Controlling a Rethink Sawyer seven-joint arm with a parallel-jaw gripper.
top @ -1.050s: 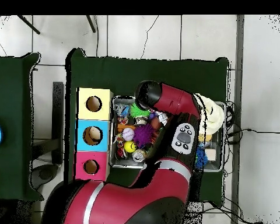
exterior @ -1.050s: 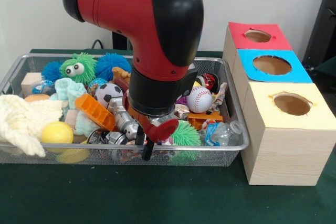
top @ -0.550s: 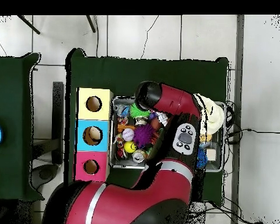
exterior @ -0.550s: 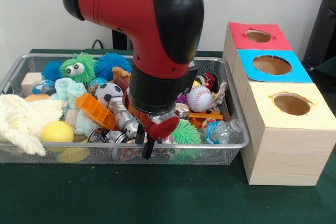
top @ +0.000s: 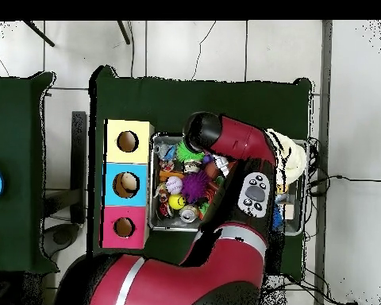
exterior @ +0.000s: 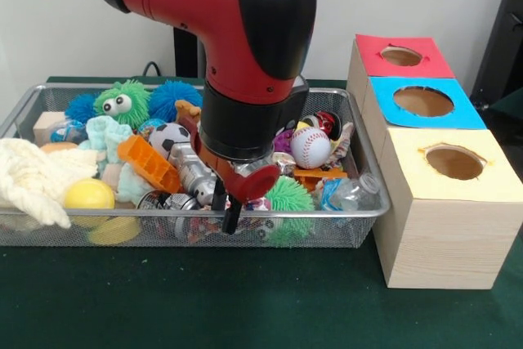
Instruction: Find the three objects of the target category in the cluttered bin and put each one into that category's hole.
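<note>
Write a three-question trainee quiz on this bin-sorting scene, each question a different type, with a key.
1. Multiple choice: In the front view, which box top lies nearest the camera? A) red B) blue C) yellow
2. True or false: The baseball has already been dropped into a hole.
3. Fill in: The gripper hangs over the ______ wall of the wire bin, beside the green spiky ball.

Key:
1. C
2. False; it lies among the clutter in the bin.
3. Front (camera-side). It is partly open.
</note>
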